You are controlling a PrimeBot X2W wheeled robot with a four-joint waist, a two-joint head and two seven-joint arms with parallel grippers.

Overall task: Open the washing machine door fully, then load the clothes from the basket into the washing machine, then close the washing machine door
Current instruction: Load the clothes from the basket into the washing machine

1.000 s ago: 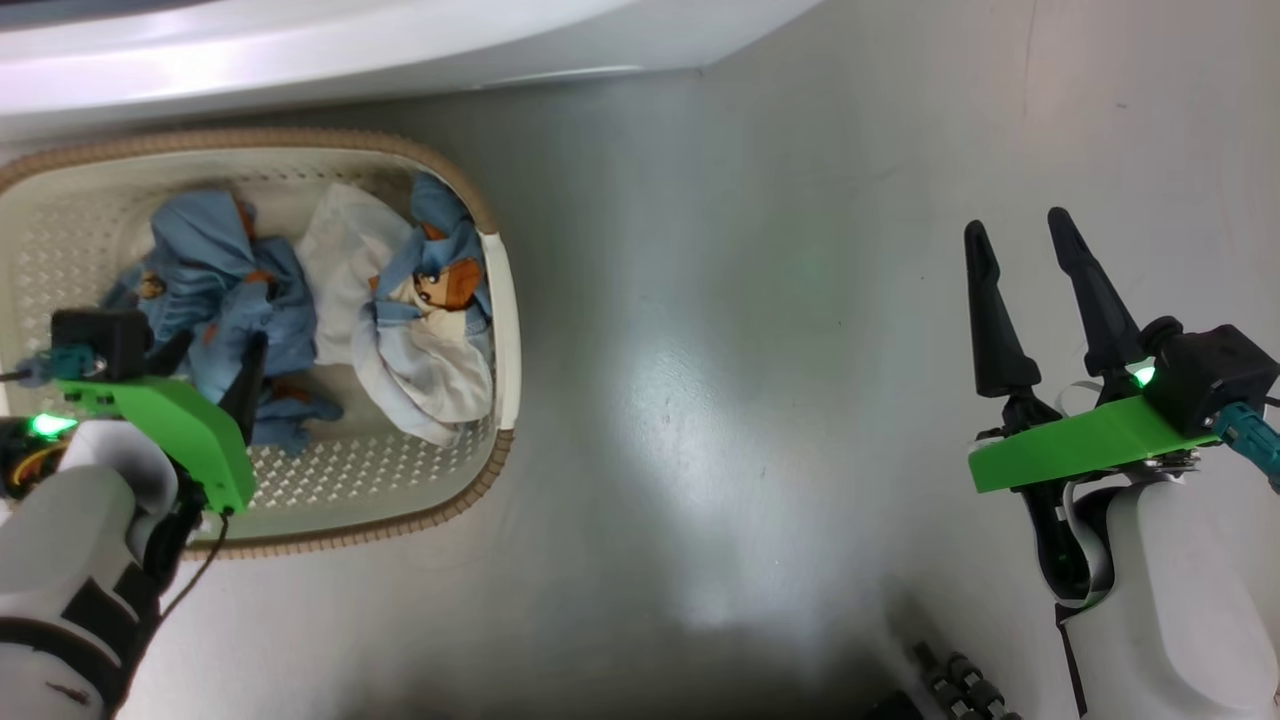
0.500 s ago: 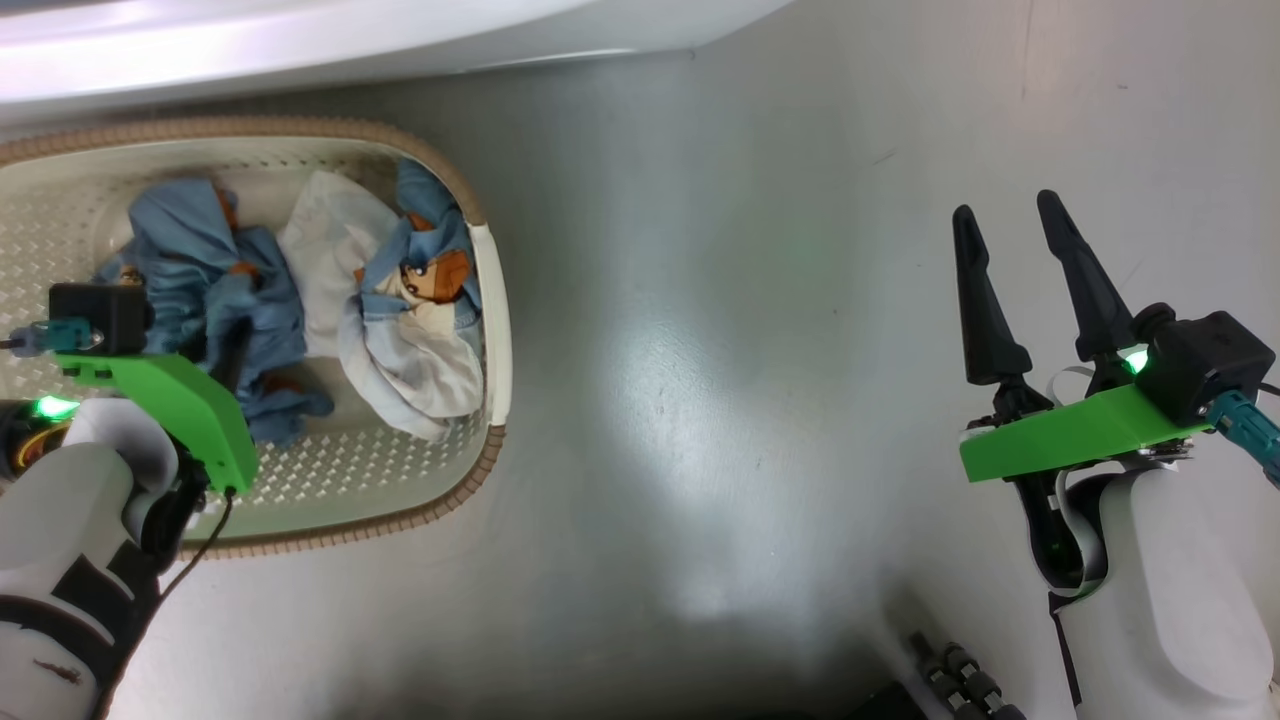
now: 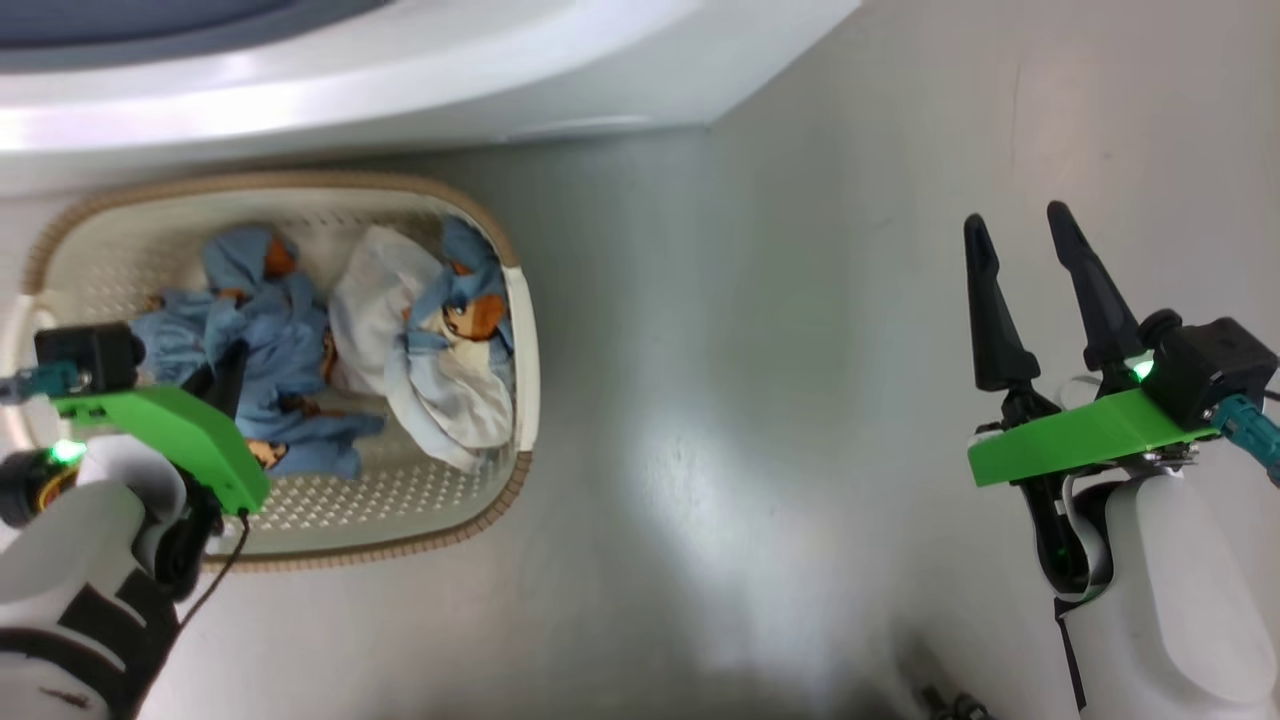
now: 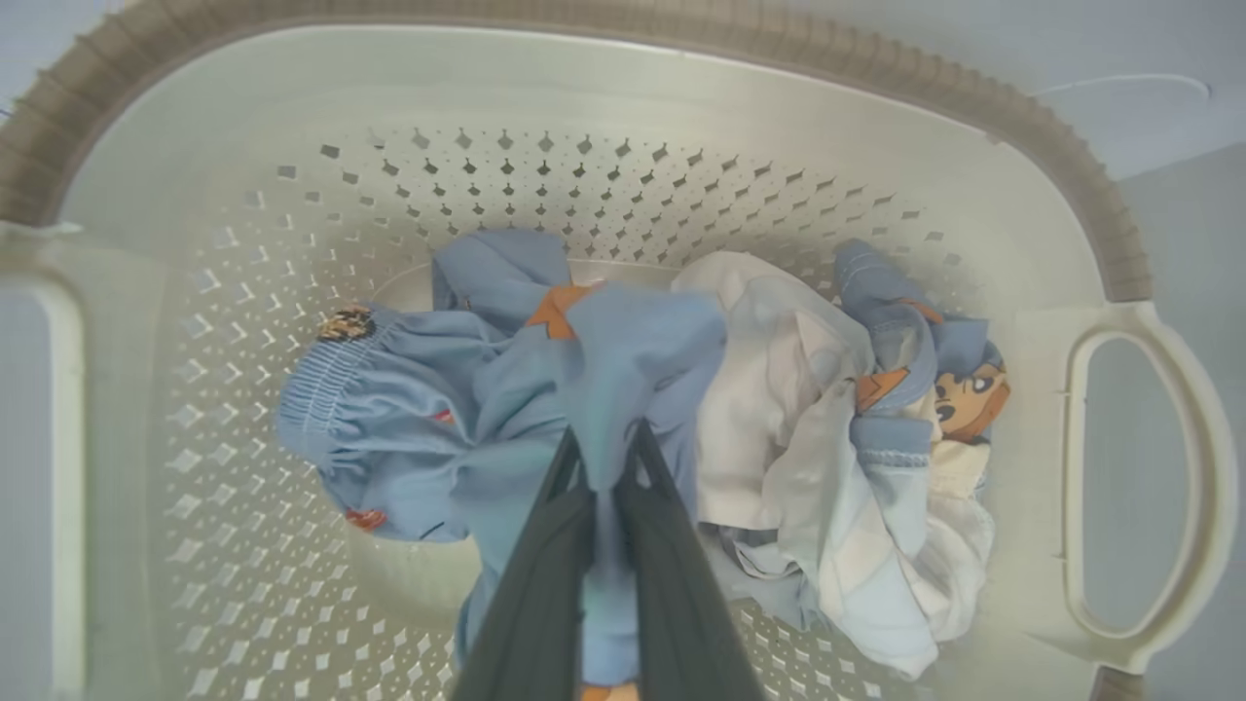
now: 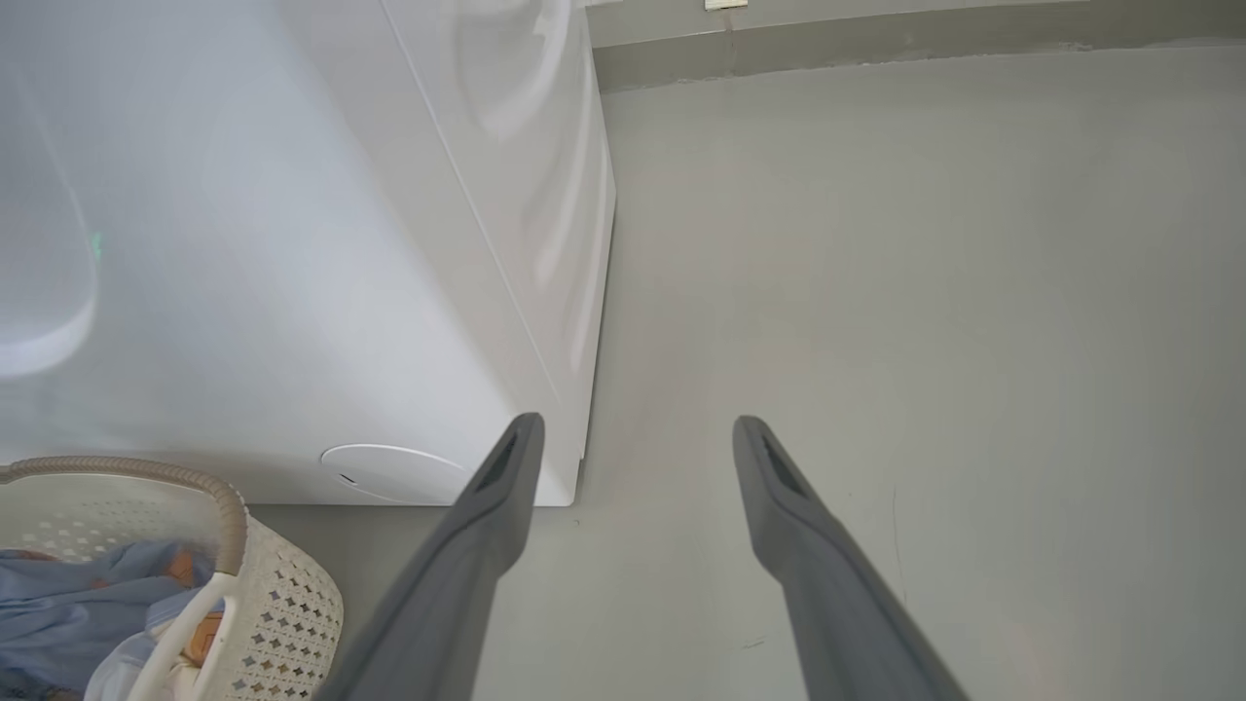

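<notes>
Clothes (image 4: 419, 389) (blue, white) in cream basket (image 4: 623, 88)

Soft overhead light is filling the scene evenly. A pale glare is lying across the floor (image 3: 700, 460), and a white sheen is washing out the washing machine (image 3: 400, 80). A dark shadow is sitting along the head view's bottom edge. In the left wrist view the wide lens is bowing the basket (image 4: 1071, 166) rim, and the clothes (image 4: 623, 341) nearest the left claw (image 4: 604, 443) are showing blurred. Green lamps (image 3: 68, 450) are glowing on both wrists.
</notes>
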